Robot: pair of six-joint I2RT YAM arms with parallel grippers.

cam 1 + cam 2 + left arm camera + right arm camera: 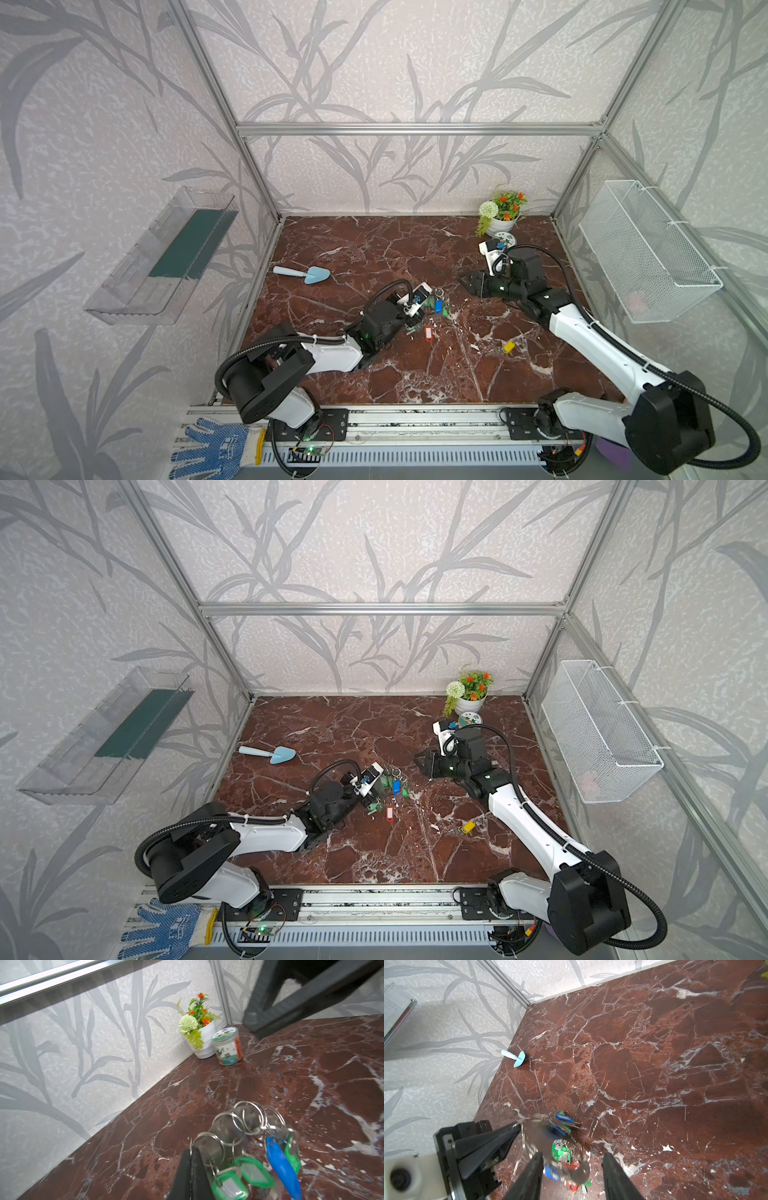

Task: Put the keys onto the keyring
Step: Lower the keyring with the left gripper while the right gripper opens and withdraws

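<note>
The left gripper (190, 1159) is pinched tight on the thin wire of the keyring (435, 306), holding its bunch of green and blue tags at the middle of the table (374, 257); whether the tags rest on the marble or hang just over it I cannot tell. The right gripper (573, 1155) hangs just to the right and far side of that bunch, its jaws apart with nothing held between them. The keys (508, 347) with the yellow tag lie flat on the table to the near right, well apart from both grippers and from the ring. So the job looks well along, but the yellow set has yet to be picked up. To do that well, the right arm should swing toward the near side, come straight down over the tag and close across its narrow sides, leaving its small ring free for threading. The left should hold the hoop steady, with its opening, which I cannot make out here, turned toward the right arm
</note>
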